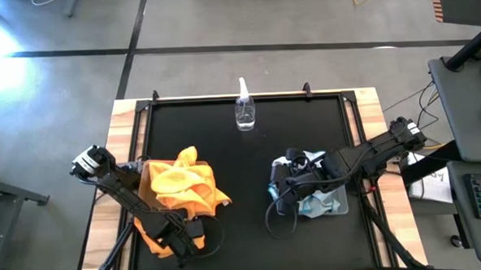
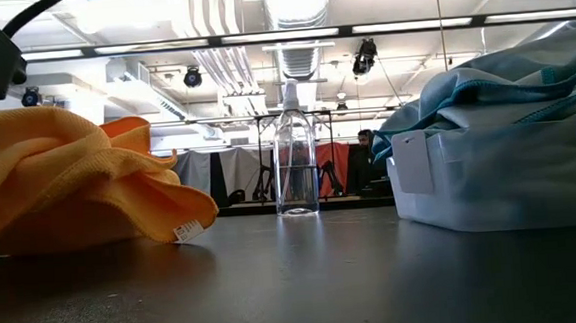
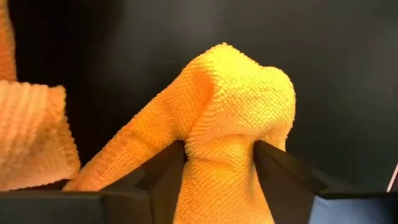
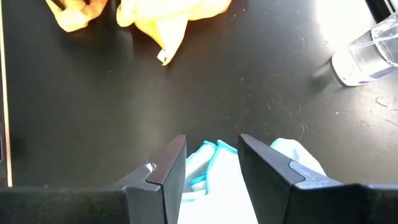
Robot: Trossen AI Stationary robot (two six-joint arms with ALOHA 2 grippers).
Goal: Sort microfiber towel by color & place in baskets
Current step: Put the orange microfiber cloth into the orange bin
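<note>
Orange microfiber towels (image 1: 182, 186) lie heaped on the black table at the left, also seen in the low view (image 2: 68, 175). My left gripper (image 1: 182, 235) points steeply down at the heap's near end, part open around a raised fold of orange towel (image 3: 236, 99). Pale blue-grey towels (image 1: 320, 198) fill a translucent basket (image 2: 490, 184) at the right. My right gripper (image 1: 279, 190) hangs open above that basket's left end, and blue towel (image 4: 211, 180) shows below its fingers without touching them. My left gripper has a bunched fold of the orange towel (image 3: 217, 168) between its two part-open fingers, coming from above and pointing steeply down. The fold bulges out past the fingertips (image 3: 267, 168). A strip of the same cloth (image 3: 137, 143) slopes away toward the table.
A clear plastic spray bottle (image 1: 245, 110) stands upright at the middle of the table's far edge. Bare black tabletop (image 1: 243, 200) lies between the orange heap and the basket. Wooden rails (image 1: 126, 124) border the table.
</note>
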